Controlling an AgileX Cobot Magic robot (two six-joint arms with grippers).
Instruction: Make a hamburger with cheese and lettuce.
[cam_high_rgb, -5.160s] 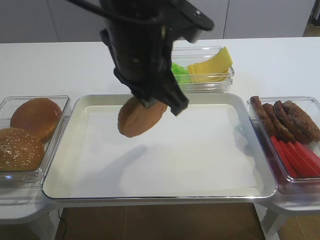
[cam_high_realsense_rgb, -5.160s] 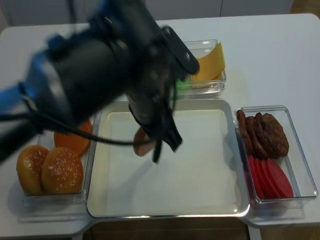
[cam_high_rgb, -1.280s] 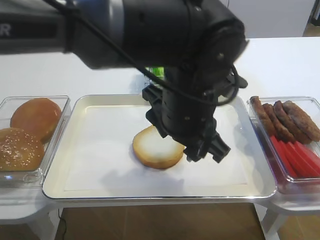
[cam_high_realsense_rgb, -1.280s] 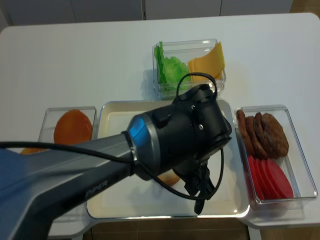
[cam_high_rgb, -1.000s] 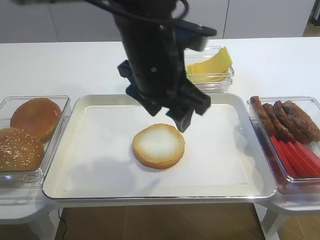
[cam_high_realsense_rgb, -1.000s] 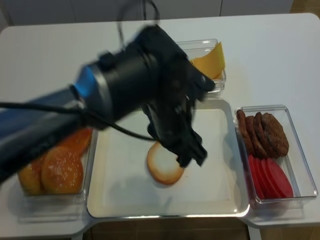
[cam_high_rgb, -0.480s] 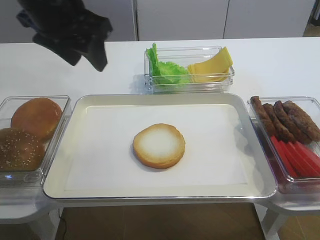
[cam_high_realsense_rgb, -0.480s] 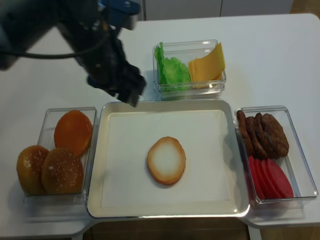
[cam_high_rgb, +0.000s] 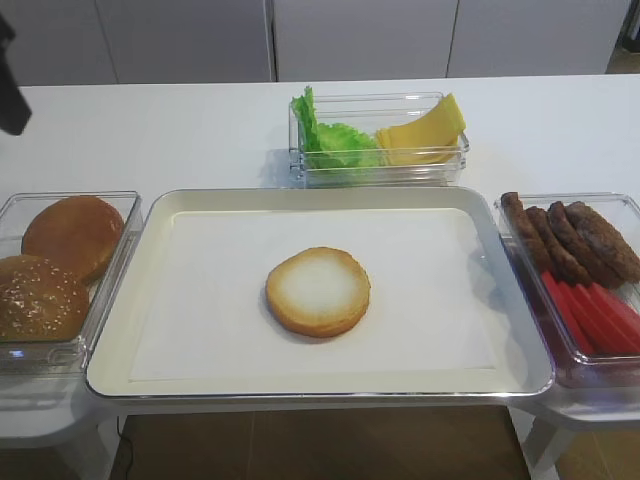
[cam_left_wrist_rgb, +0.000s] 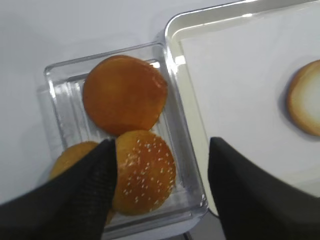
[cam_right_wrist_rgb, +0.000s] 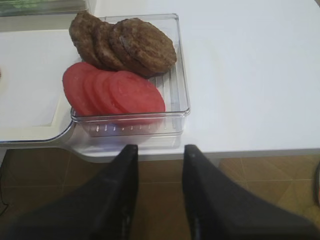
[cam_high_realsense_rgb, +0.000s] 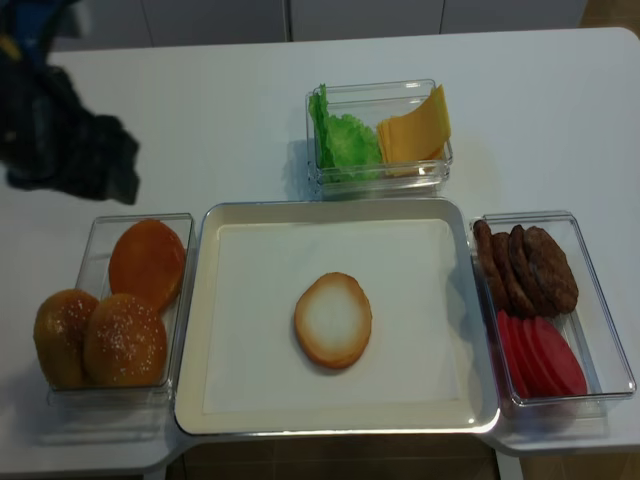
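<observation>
The hamburger is one bun half (cam_high_rgb: 318, 291) (cam_high_realsense_rgb: 333, 320), lying cut face up in the middle of the metal tray (cam_high_rgb: 320, 384); its edge shows in the left wrist view (cam_left_wrist_rgb: 306, 105). Lettuce (cam_high_rgb: 325, 140) and cheese (cam_high_rgb: 425, 130) share a clear box behind the tray. My left gripper (cam_left_wrist_rgb: 162, 145) is open and empty above the bun box, over a sesame bun (cam_left_wrist_rgb: 145, 172). Its arm (cam_high_realsense_rgb: 62, 140) is a dark blur at the far left. My right gripper (cam_right_wrist_rgb: 160, 148) hangs off the table's front edge, its jaws a little apart with nothing between them.
A clear box (cam_high_rgb: 120, 210) left of the tray holds a plain bun (cam_high_rgb: 72, 235) and two sesame buns (cam_high_rgb: 40, 298). A box on the right holds dark patties (cam_high_rgb: 575, 240) (cam_right_wrist_rgb: 125, 42) and red slices (cam_high_rgb: 590, 310) (cam_right_wrist_rgb: 112, 92).
My left arm has swung off the tray to the far left and now hangs over the bun box. The bun half stays on the tray where it was let go.
</observation>
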